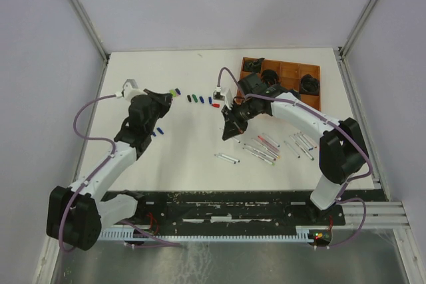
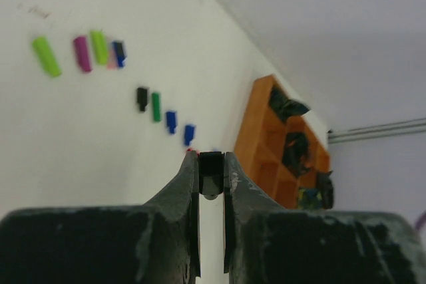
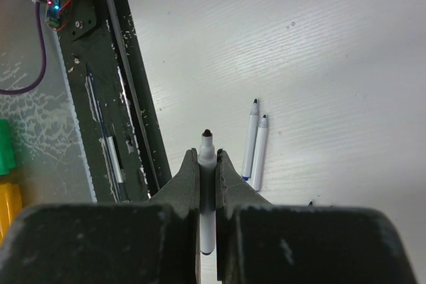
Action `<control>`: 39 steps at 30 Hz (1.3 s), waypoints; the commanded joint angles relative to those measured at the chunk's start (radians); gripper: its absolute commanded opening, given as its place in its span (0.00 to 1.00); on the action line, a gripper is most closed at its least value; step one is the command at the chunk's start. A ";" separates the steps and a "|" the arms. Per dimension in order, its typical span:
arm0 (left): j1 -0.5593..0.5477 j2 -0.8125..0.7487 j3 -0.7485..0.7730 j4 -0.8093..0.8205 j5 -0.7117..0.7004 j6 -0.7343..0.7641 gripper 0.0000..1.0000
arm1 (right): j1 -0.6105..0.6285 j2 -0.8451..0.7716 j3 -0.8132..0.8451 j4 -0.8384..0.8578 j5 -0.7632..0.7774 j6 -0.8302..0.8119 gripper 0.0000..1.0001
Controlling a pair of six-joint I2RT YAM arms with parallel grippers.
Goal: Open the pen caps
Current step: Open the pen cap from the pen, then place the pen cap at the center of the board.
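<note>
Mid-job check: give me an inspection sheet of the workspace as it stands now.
Surface: white table, caps and pens lying on it.
Job's things: loose caps in a row mid-table; pens scattered right of centre.
Clutter: brown tray holding dark items, far right corner.
Grippers: left gripper, fingers shut on black cap; right gripper, fingers shut on uncapped pen.
Cables: purple cables looped along both arms.
Surroundings: white walls, metal frame; nothing else seen.

A robotics lab test cell, since plain pale panels (image 1: 200,4) on metal posts (image 1: 80,11) wall in the white table (image 1: 186,138) beyond the right gripper (image 3: 208,155), and just beside it a scuffed black mounting plate (image 3: 126,98) carries a lit circuit board (image 3: 53,8) and a purple cable (image 3: 42,44)
</note>
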 commanded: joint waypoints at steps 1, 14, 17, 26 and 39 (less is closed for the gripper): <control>0.002 0.066 0.018 -0.303 -0.010 0.015 0.03 | -0.007 -0.034 -0.003 0.033 0.026 -0.014 0.02; 0.002 0.421 0.217 -0.570 -0.103 -0.020 0.03 | -0.036 -0.011 0.002 0.017 -0.012 -0.020 0.02; 0.002 0.495 0.298 -0.638 -0.106 -0.015 0.03 | -0.043 -0.012 0.004 0.014 -0.021 -0.022 0.02; 0.043 0.690 0.466 -0.793 -0.029 0.023 0.03 | -0.060 -0.017 0.004 0.008 -0.051 -0.023 0.02; 0.096 0.704 0.444 -0.788 0.036 0.009 0.15 | -0.076 -0.034 0.001 0.007 -0.085 -0.022 0.02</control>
